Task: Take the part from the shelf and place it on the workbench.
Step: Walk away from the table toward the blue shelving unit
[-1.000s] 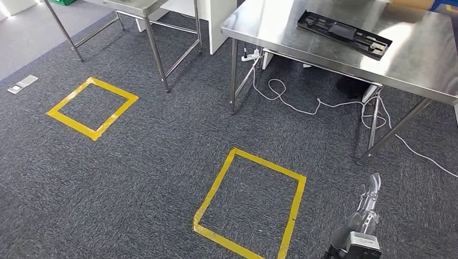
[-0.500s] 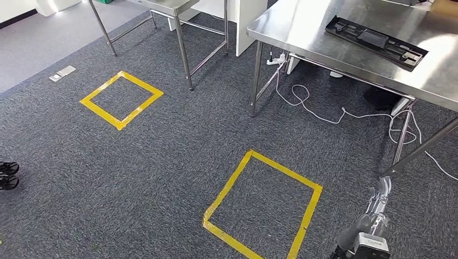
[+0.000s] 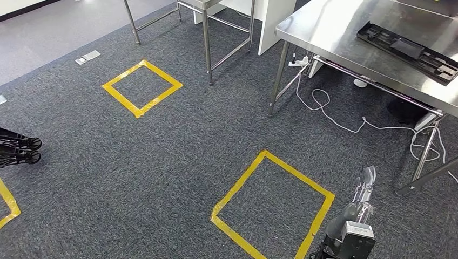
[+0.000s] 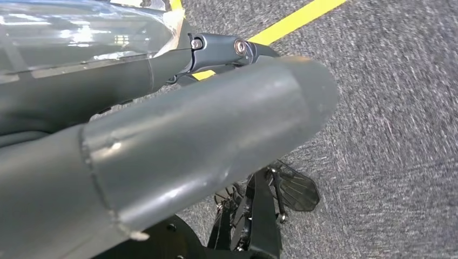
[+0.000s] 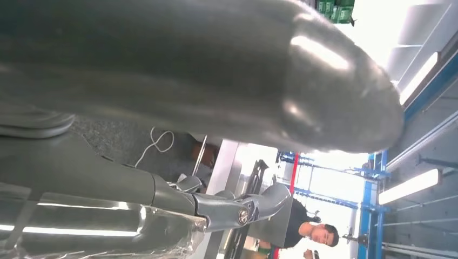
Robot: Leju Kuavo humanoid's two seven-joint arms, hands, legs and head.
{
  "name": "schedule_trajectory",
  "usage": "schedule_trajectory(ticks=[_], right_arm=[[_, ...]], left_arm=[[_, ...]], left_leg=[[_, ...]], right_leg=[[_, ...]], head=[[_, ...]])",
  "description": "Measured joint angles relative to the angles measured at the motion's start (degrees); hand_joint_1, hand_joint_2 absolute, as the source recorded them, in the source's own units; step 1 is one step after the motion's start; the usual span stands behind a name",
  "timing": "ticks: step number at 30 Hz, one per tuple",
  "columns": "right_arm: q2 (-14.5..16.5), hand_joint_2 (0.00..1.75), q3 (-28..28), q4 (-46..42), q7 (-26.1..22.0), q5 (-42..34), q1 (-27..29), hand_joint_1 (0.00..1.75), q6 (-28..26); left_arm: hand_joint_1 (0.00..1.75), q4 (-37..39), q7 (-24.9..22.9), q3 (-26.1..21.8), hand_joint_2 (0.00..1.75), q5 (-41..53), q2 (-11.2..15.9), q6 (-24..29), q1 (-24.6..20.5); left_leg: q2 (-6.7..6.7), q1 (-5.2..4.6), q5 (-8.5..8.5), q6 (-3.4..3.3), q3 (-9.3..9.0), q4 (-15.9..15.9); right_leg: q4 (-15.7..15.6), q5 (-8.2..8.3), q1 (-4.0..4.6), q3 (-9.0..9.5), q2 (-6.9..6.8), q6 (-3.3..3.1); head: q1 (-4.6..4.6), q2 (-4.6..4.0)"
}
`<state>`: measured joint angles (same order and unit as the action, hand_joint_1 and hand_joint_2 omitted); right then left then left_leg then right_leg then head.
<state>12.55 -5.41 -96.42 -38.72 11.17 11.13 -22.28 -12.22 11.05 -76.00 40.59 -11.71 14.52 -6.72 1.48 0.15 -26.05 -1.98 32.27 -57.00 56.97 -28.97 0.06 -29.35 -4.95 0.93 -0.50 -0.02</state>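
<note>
Part (image 3: pixel 408 47): long black tray-shaped piece, lying flat on steel tabletop (image 3: pixel 345 27), well apart from both hands. Right robot hand (image 3: pixel 363 197) held raised over grey carpet (image 3: pixel 162 156), fingers extending straight, holding nothing. Left robot hand (image 4: pixel 162 145) hanging above carpet; finger state cannot be told. Yellow tape square (image 3: pixel 273 208) lying just beside right robot hand.

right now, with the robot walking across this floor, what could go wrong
The white cable loops loose on the carpet beside the steel table; a foot could snag it. The table leg stands near the taped yellow square, so a wide turn might clip it. The right hand is held raised in front and could brush that table.
</note>
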Motion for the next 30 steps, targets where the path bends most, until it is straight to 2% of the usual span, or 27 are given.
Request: schedule_trajectory(ticks=[1,3,5,6,7,8,9,11,12,13,14,15,16,18,20,21,23,24,25,27,28,29,30], right_arm=[[0.3,0.00,0.0,-0.1,0.3,0.3,0.0,0.00,0.0],[0.7,0.00,-0.1,-0.5,1.0,1.0,0.4,0.00,0.2],[1.1,0.00,-0.3,-0.9,1.6,1.5,0.9,0.00,0.6],[1.4,0.00,-0.4,-1.0,1.7,1.7,1.1,0.00,0.8],[1.6,0.00,-0.6,-1.2,1.8,1.8,1.3,0.00,1.0],[1.8,0.00,-0.7,-1.4,1.9,1.9,1.4,0.00,1.1],[2.0,0.00,-0.9,-1.7,1.9,2.0,1.4,0.00,1.3],[2.3,0.00,-1.2,-2.1,1.9,2.1,1.6,0.00,1.5],[2.5,0.00,-1.4,-2.3,1.9,2.1,1.7,0.00,1.6],[2.6,0.00,-1.6,-2.5,1.9,2.1,1.9,0.00,1.6],[2.8,0.00,-1.7,-2.8,1.9,2.1,2.0,0.00,1.7],[2.9,0.00,-1.8,-3.1,1.9,2.1,2.0,0.00,1.7],[3.1,0.00,-1.9,-3.4,2.0,2.1,2.1,0.00,1.8],[3.5,0.00,-2.2,-4.0,2.0,2.2,2.6,0.00,2.3],[3.7,0.00,-2.6,-4.3,2.1,2.3,2.9,0.00,2.9],[3.7,0.00,-2.7,-4.3,2.1,2.4,3.0,0.00,3.0],[3.7,0.00,-2.7,-4.3,2.1,2.4,3.0,0.00,3.0],[3.8,0.00,-2.8,-4.3,2.1,2.5,3.0,0.00,3.2],[3.9,0.00,-3.0,-4.4,2.1,2.7,3.1,0.00,3.5],[4.3,0.00,-3.8,-4.7,2.2,3.1,3.3,0.00,4.0],[4.5,0.00,-4.0,-4.9,2.2,3.3,3.3,0.00,4.1],[4.6,0.00,-4.3,-5.1,2.2,3.4,3.4,0.00,4.1],[4.6,0.00,-4.4,-5.2,2.1,3.5,3.4,0.00,4.1]], left_arm=[[0.00,0.0,0.0,0.0,0.00,0.1,0.0,-0.1,0.0],[0.00,0.0,-0.2,0.0,0.00,0.3,-0.1,-0.2,-0.1],[0.00,0.0,-0.3,0.0,0.00,0.6,-0.1,-0.2,-0.1],[0.00,0.0,-0.4,0.0,0.00,0.8,-0.1,-0.2,-0.1],[0.00,0.0,-0.4,0.0,0.00,0.9,-0.1,-0.2,-0.1],[0.00,0.0,-0.5,0.0,0.00,1.0,-0.1,-0.2,0.0],[0.00,0.0,-0.5,0.1,0.00,1.2,-0.1,-0.2,0.0],[0.00,0.0,-0.6,0.1,0.00,1.4,-0.1,-0.3,-0.1],[0.00,0.0,-0.6,0.1,0.00,1.4,-0.1,-0.3,0.0],[0.00,0.0,-0.6,0.1,0.00,1.5,-0.1,-0.4,0.0],[0.00,0.0,-0.6,0.2,0.00,1.6,-0.1,-0.4,0.0],[0.00,0.0,-0.6,0.2,0.00,1.7,0.0,-0.5,0.1],[0.00,0.0,-0.6,0.2,0.00,1.9,0.0,-0.5,0.1],[0.00,0.0,-0.6,0.3,0.00,2.1,0.0,-0.7,0.0],[0.00,0.0,-0.6,0.4,0.00,2.1,0.0,-0.7,0.0],[0.00,0.0,-0.6,0.4,0.00,2.1,0.0,-0.7,0.0],[0.00,0.0,-0.6,0.4,0.00,2.1,0.0,-0.7,0.0],[0.00,0.0,-0.6,0.4,0.00,2.1,0.0,-0.7,0.0],[0.00,0.0,-0.7,0.4,0.00,2.2,0.0,-0.7,0.0],[0.00,0.0,-0.8,0.5,0.00,2.2,0.1,-0.7,-0.1],[0.00,0.0,-0.9,0.6,0.00,2.4,0.1,-0.7,-0.2],[0.00,0.0,-1.0,0.8,0.00,2.5,0.1,-0.6,-0.2],[0.00,0.0,-1.0,0.9,0.00,2.6,0.1,-0.7,-0.2]], left_leg=[[-0.43,0.15,0.29,-0.41,0.00,0.3],[-1.33,0.27,0.65,-0.96,0.21,0.4],[-2.48,0.27,0.85,-1.13,0.55,0.4],[-3.11,0.26,0.94,-1.10,0.65,0.4],[-3.75,0.27,1.02,-1.02,0.67,0.4],[-4.39,0.27,1.10,-0.91,0.66,0.4],[-4.99,0.26,1.18,-0.75,0.67,0.3],[-5.98,0.06,1.21,-0.23,0.78,0.1],[-6.35,0.02,1.23,0.12,0.88,0.1],[-6.68,0.04,1.27,0.52,0.97,0.1],[-6.91,0.18,1.33,0.89,1.09,0.1],[-6.56,0.30,1.03,1.22,1.39,-0.4],[-5.72,0.37,0.15,1.50,2.01,-1.6],[-3.33,0.51,-3.54,2.02,4.77,-7.6],[-2.31,0.66,-6.41,2.38,7.22,-13.0],[-2.23,0.68,-6.86,2.45,7.70,-14.0],[-2.22,0.68,-6.91,2.46,7.76,-14.2],[-2.12,0.74,-7.20,2.54,8.34,-15.4],[-1.87,0.83,-6.35,2.61,7.94,-14.8],[-0.08,0.64,-2.96,2.07,4.29,-7.9],[0.52,0.42,-1.01,1.63,1.98,-3.3],[0.81,0.20,-0.11,1.05,0.58,-0.4],[0.34,0.24,0.09,0.69,0.53,-0.1]], right_leg=[[1.5,-0.98,-0.06,-0.70,1.13,0.05],[8.2,-4.34,-0.32,-3.76,3.73,-0.29],[15.3,-6.94,-0.44,-7.19,4.45,-0.40],[16.5,-7.00,-0.49,-7.70,4.53,-0.09],[15.2,-6.10,-0.55,-7.02,4.64,0.38],[11.8,-4.55,-0.67,-5.30,4.93,0.90],[7.3,-2.83,-0.86,-3.11,5.80,1.32],[0.8,-0.49,-0.98,-0.26,7.18,1.34],[-0.4,-0.12,-0.87,0.15,7.51,1.04],[-0.5,0.01,-0.64,0.12,7.17,0.62],[-0.6,0.17,-0.80,0.23,6.76,0.18],[-0.8,0.37,-0.93,0.38,6.36,-0.27],[-0.9,0.58,-1.13,0.52,5.90,-0.75],[-1.0,0.78,-1.18,0.62,4.83,-1.35],[-1.0,0.75,-0.97,0.58,4.10,-1.53],[-1.0,0.74,-0.93,0.57,3.95,-1.54],[-1.0,0.74,-0.93,0.57,3.93,-1.54],[-1.0,0.72,-0.89,0.55,3.68,-1.57],[-1.0,0.67,-0.84,0.58,3.13,-1.61],[-0.9,0.26,-0.31,0.73,1.25,-1.21],[-0.9,0.08,-0.09,0.86,0.36,-0.93],[-0.9,-0.11,0.16,0.98,-0.32,-0.50],[-0.7,-0.32,0.12,0.94,-0.20,-0.22]], head=[[0.03,0.01],[0.22,0.01],[0.34,0.00],[0.38,0.00],[0.38,0.00],[0.38,0.00],[0.40,0.00],[0.37,0.00],[0.33,0.00],[0.29,0.00],[0.28,0.00],[0.28,0.01],[0.17,0.01],[-0.08,0.01],[-0.18,0.00],[-0.16,0.00],[-0.16,0.01],[-0.18,0.01],[-0.20,0.01],[-0.06,0.00],[0.04,0.01],[0.11,0.01],[0.13,0.01]])
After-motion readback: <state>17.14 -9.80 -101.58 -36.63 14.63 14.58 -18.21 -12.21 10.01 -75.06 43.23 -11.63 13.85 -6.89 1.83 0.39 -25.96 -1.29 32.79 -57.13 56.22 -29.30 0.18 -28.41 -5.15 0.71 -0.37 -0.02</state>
